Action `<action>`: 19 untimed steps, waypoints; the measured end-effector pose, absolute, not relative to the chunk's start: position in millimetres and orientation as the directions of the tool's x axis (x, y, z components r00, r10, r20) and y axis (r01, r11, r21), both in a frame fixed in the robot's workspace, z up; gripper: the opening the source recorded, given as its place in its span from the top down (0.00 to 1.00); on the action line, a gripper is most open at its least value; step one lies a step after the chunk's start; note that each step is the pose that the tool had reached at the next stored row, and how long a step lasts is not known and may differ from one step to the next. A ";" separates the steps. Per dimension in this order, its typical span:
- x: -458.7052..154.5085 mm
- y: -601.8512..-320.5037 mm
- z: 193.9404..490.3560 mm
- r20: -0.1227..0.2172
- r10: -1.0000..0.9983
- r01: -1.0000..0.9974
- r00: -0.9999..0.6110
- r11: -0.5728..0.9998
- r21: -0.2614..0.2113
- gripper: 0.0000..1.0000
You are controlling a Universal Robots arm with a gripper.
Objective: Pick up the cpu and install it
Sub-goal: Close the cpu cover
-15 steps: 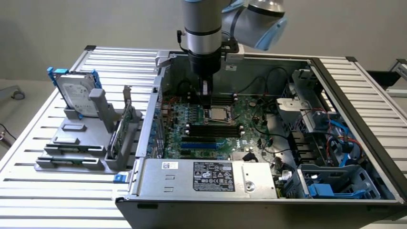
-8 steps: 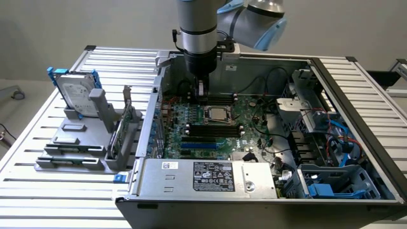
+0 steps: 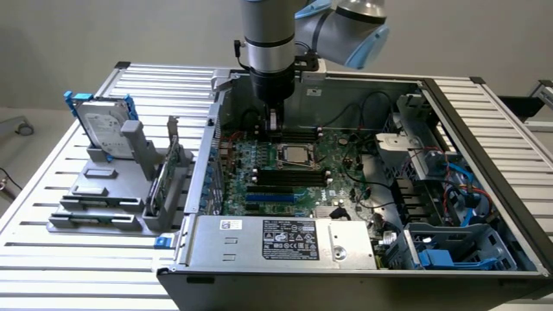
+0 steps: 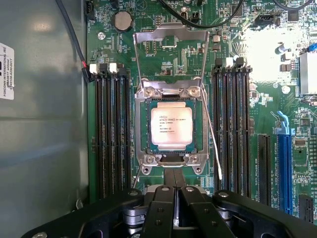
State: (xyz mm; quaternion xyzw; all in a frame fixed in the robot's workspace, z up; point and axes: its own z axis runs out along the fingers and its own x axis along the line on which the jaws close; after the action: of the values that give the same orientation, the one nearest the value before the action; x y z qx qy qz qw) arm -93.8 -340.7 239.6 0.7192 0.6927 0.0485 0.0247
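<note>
The cpu [image 4: 171,126] is a small square chip with a silvery top. It lies flat in its socket in the middle of the green motherboard [image 4: 247,44], inside the open computer case. In the exterior view the cpu [image 3: 292,155] is just below and in front of my gripper [image 3: 273,123], which hangs down into the case above the board. From the wrist, my gripper [image 4: 174,172] is shut, its black fingers [image 4: 161,208] pressed together with nothing between them, tips close to the socket's edge. The socket's metal load plate [image 4: 171,37] stands swung open, and its wire lever [image 4: 212,134] is loose.
Black memory slots [image 4: 111,134] flank the socket on both sides. A hard drive with blue rails [image 3: 105,126] stands in a grey fixture [image 3: 95,207] at the exterior view's left. The power supply [image 3: 285,240], the case walls [image 3: 203,168] and cables [image 3: 363,107] hem in the board.
</note>
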 end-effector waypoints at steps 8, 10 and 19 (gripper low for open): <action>-93.8 -340.7 239.6 0.036 0.999 0.994 0.036 -0.039 0.103 0.89; -93.8 -340.7 239.6 0.036 0.999 0.994 0.036 -0.039 0.103 0.89; -56.9 -343.8 248.3 0.045 0.998 0.994 0.036 -0.040 0.101 0.89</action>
State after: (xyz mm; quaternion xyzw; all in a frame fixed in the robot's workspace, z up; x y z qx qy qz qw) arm -56.9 -343.8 248.3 0.7193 0.6925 0.0513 0.0209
